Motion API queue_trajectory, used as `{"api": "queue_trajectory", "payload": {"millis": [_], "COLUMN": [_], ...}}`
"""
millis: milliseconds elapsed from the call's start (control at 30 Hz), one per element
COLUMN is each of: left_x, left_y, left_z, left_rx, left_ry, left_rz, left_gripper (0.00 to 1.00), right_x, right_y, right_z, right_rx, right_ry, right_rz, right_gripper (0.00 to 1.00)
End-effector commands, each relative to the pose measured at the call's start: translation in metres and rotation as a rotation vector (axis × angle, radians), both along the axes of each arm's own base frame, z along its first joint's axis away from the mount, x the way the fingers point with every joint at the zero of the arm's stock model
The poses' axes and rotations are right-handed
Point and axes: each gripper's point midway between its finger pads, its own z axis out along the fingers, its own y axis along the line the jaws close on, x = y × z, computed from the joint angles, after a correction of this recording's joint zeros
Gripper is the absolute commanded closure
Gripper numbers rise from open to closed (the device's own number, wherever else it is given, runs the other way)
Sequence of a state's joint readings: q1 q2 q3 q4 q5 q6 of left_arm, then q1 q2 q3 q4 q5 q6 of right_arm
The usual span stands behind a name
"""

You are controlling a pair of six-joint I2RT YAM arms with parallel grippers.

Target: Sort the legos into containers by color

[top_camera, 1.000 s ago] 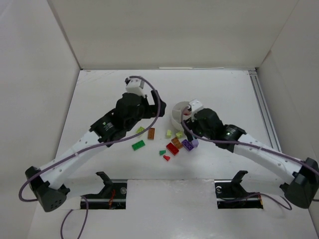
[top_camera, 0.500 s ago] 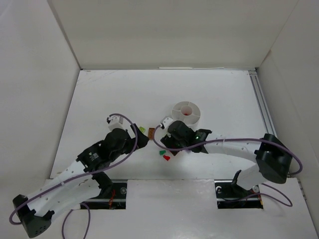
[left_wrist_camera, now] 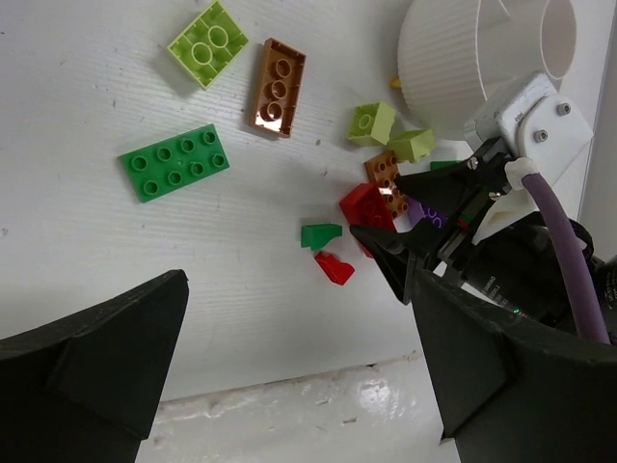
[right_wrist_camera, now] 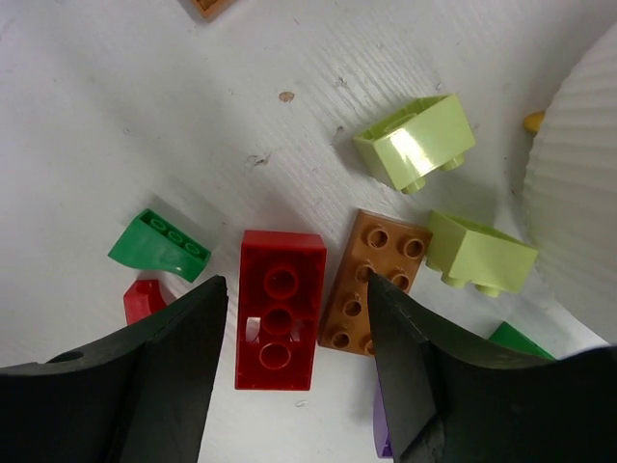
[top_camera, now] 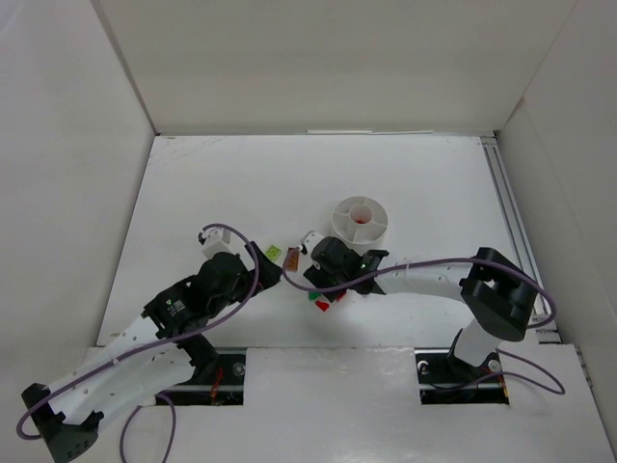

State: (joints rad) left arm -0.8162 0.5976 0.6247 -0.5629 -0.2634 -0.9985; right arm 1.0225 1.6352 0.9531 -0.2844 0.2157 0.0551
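Our right gripper [right_wrist_camera: 294, 289] hangs part open over the red brick [right_wrist_camera: 280, 309], a finger on either side and neither touching it. A brown brick [right_wrist_camera: 371, 280] lies just beside the red one. This cluster sits toward the table's [top_camera: 193, 193] front edge, near the white tub [top_camera: 339, 224]. Our left gripper [left_wrist_camera: 299, 285] is wide open and empty.

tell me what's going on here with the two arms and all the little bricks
Two robot arms are sorting loose legos by colour into a white tub. The right end effector is down over them, its jaws apart on either side of a red brick, with a brown brick right beside it; nothing is gripped yet. The left end effector hovers wide open and empty nearby. The other bricks, such as a green plate, lie on the table.
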Motion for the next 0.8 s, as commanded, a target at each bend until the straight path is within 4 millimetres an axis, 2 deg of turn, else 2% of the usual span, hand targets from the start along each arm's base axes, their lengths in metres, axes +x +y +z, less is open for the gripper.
{"api": "queue_trajectory", "payload": {"millis": [0,67,100,167,200,300,333,400,433,533,567,633,667,767], "left_x": [0.004,0.004,0.006,0.006,0.006,0.006,0.006,0.007,0.007,0.011,0.011,0.016,0.017,0.023], "left_y": [0.005,0.005,0.004,0.004,0.004,0.004,0.004,0.003,0.003,0.002,0.001,-0.001,0.001,0.000], "left_z": [0.005,0.005,0.005,0.005,0.005,0.005,0.005,0.007,0.006,0.014,0.018,0.024,0.024,0.032], "left_rx": [0.004,0.010,0.009,0.009,0.009,0.016,0.016,0.009,0.016,0.006,0.008,0.003,0.014,0.027], "left_ry": [-0.020,-0.023,-0.024,-0.024,-0.024,-0.027,-0.027,-0.033,-0.036,-0.064,-0.073,-0.095,-0.102,-0.131], "left_rz": [0.034,0.029,0.029,0.029,0.029,0.024,0.024,0.024,0.019,0.022,0.017,0.019,0.021,0.027], "left_gripper": [0.00,0.00,0.00,0.00,0.00,0.00,0.00,0.00,0.00,0.00,0.00,0.00,0.00,0.00], "right_x": [0.006,0.006,0.005,0.005,0.005,0.006,0.005,0.006,0.006,0.007,0.010,0.015,0.019,0.045], "right_y": [0.021,0.021,0.022,0.022,0.022,0.024,0.025,0.026,0.031,0.035,0.037,0.037,0.037,0.024], "right_z": [0.010,0.010,0.010,0.010,0.010,0.011,0.015,0.026,0.041,0.069,0.093,0.120,0.144,0.181], "right_rx": [0.058,0.058,0.063,0.063,0.067,0.075,0.088,0.113,0.155,0.214,0.262,0.308,0.347,0.408], "right_ry": [-0.021,-0.021,-0.017,-0.017,-0.013,-0.018,-0.017,-0.032,-0.050,-0.098,-0.153,-0.226,-0.296,-0.403], "right_rz": [0.015,0.015,0.008,0.008,0.001,0.001,0.006,0.007,0.024,0.053,0.076,0.089,0.104,0.043], "right_gripper": [0.35,0.35,0.39,0.41,0.52,0.57,0.65,0.66,0.66,0.69,0.69,0.69,0.69,0.68]}}
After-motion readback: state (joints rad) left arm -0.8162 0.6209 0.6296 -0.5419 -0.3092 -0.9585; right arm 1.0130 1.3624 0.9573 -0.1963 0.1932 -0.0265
